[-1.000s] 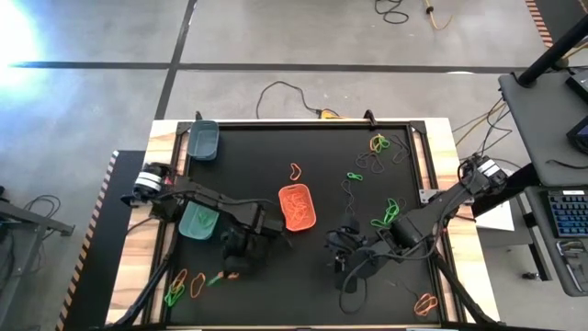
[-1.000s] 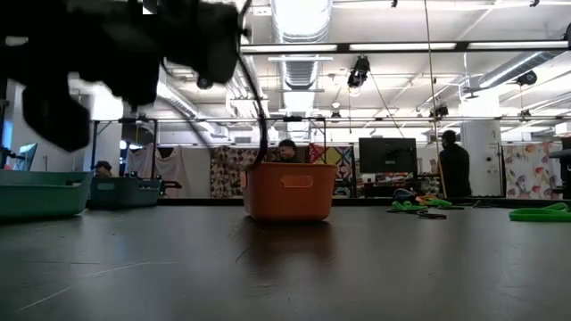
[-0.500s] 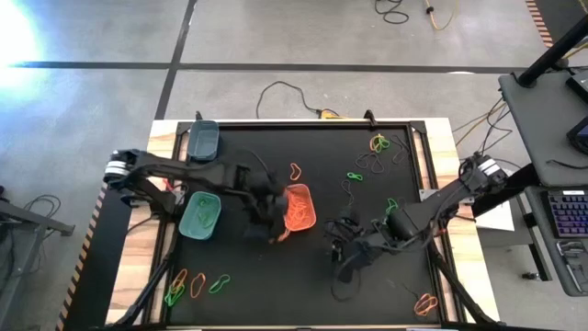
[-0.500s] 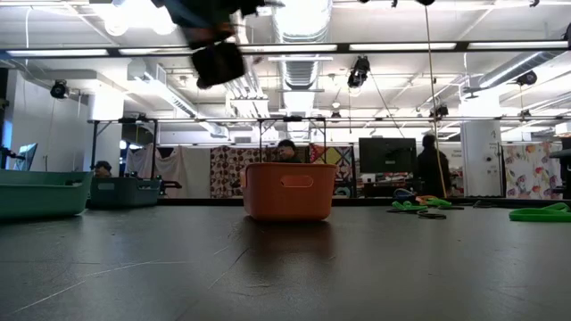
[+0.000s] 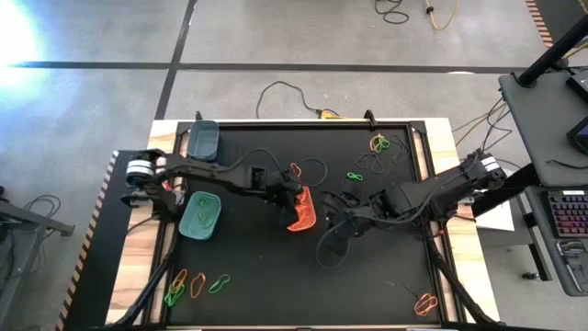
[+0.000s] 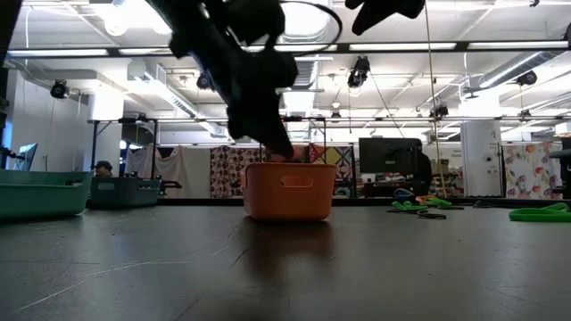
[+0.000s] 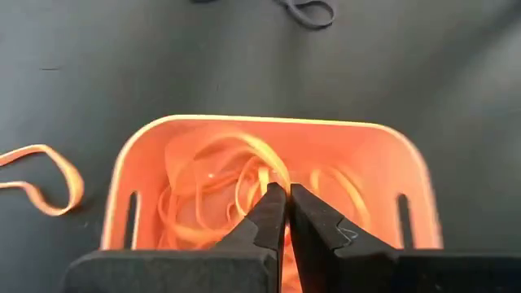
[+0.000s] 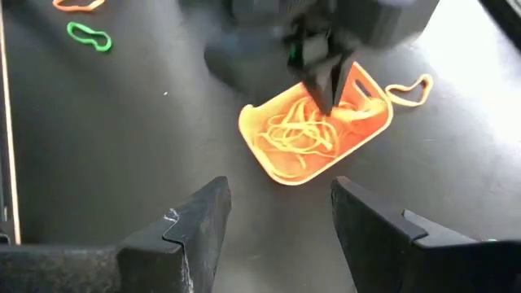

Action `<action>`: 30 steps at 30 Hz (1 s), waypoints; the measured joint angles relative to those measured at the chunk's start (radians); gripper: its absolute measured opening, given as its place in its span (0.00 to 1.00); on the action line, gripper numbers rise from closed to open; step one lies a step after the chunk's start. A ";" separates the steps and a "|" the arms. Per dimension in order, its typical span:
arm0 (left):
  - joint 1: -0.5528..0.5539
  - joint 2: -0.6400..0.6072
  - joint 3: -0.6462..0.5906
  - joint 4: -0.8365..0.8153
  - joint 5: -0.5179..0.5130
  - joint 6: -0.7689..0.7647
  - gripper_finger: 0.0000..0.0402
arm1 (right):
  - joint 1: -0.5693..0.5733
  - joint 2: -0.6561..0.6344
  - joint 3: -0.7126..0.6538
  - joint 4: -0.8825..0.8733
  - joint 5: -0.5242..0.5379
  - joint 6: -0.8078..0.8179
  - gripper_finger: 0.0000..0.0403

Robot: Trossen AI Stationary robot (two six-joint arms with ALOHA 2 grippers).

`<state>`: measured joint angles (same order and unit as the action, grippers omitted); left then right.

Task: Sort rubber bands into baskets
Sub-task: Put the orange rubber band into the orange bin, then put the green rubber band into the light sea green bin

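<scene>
Currently listed: orange basket [image 5: 301, 213] mid-desk [image 5: 276, 285], filled with orange rubber bands [image 7: 220, 203]. Left gripper [image 7: 286, 213] above it, fingers clenched, an orange band held. Right gripper [image 8: 281, 213] beside basket, fingers spread, empty. Teal basket [image 5: 199, 216] at desk's left side.

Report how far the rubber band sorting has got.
Done: the orange basket holds a heap of orange bands, and the light teal basket has some green ones. In hand: the left gripper, shut, is over the orange basket; it holds an orange band. The right gripper waits open nearby. Left: loose bands at the table's corners.
</scene>
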<state>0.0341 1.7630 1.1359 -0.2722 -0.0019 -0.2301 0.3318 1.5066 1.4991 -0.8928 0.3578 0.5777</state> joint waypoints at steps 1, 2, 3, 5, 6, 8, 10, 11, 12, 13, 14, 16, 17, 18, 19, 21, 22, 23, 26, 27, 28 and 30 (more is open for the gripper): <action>0.000 0.023 0.001 0.011 -0.006 0.001 0.00 | -0.006 0.000 0.007 -0.007 0.000 0.000 0.51; 0.000 0.048 0.000 0.010 -0.018 0.002 0.01 | -0.012 0.000 0.014 -0.013 0.000 0.000 0.51; 0.000 0.072 -0.001 0.006 -0.033 0.001 0.02 | -0.014 0.000 0.019 -0.017 0.001 0.001 0.51; -0.001 0.103 -0.002 -0.011 -0.036 0.001 0.05 | -0.016 0.000 0.026 -0.018 0.001 0.005 0.51; -0.001 0.105 -0.002 -0.021 -0.033 0.001 0.07 | -0.015 0.000 0.028 -0.017 0.000 0.005 0.51; -0.004 0.102 0.000 -0.037 -0.026 0.000 0.12 | -0.013 0.000 0.031 -0.016 -0.001 0.005 0.51; -0.005 0.090 -0.001 -0.076 -0.025 -0.005 0.18 | -0.013 0.000 0.032 -0.016 -0.002 0.010 0.51; -0.007 0.081 -0.001 -0.091 -0.024 -0.011 0.22 | -0.014 0.000 0.032 -0.016 -0.002 0.014 0.51; -0.008 0.066 -0.001 -0.103 -0.023 -0.017 0.26 | -0.014 0.000 0.032 -0.015 -0.001 0.014 0.51; -0.011 0.050 0.000 -0.115 -0.023 -0.025 0.30 | -0.014 0.000 0.032 -0.015 0.000 0.015 0.51; -0.014 0.028 0.001 -0.124 -0.025 -0.033 0.34 | -0.014 0.000 0.032 -0.012 0.001 0.018 0.51; -0.027 -0.015 0.002 -0.143 -0.047 -0.043 0.43 | -0.013 0.000 0.032 -0.008 0.001 0.021 0.51; -0.035 -0.035 0.001 -0.154 -0.065 -0.041 0.47 | -0.010 0.000 0.032 -0.008 0.001 0.020 0.51; -0.042 -0.058 0.001 -0.167 -0.076 -0.040 0.51 | -0.009 0.001 0.032 -0.008 0.001 0.013 0.51; -0.053 -0.085 0.002 -0.197 -0.082 -0.039 0.54 | -0.003 0.001 0.032 -0.008 0.001 0.009 0.51; -0.092 -0.158 0.002 -0.292 -0.089 -0.048 0.60 | 0.010 0.001 0.032 -0.008 0.001 0.003 0.51; -0.123 -0.195 0.002 -0.341 -0.090 -0.065 0.62 | 0.022 0.001 0.032 -0.006 0.001 -0.001 0.51; -0.170 -0.236 0.003 -0.399 -0.089 -0.092 0.64 | 0.035 0.001 0.032 -0.003 0.001 -0.006 0.51; -0.338 -0.333 -0.007 -0.511 -0.097 -0.229 0.65 | 0.084 0.002 0.019 0.057 0.009 -0.041 0.51; -0.399 -0.356 -0.015 -0.524 -0.115 -0.293 0.65 | 0.101 0.002 0.011 0.088 0.011 -0.053 0.51; -0.459 -0.376 -0.025 -0.527 -0.134 -0.369 0.65 | 0.116 0.002 -0.002 0.132 0.013 -0.065 0.51; -0.577 -0.399 -0.052 -0.525 -0.174 -0.537 0.65 | 0.143 0.009 -0.030 0.225 0.017 -0.077 0.51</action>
<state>-0.5426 1.3639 1.0836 -0.7968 -0.1756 -0.7675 0.4751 1.5156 1.4687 -0.6678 0.3743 0.5003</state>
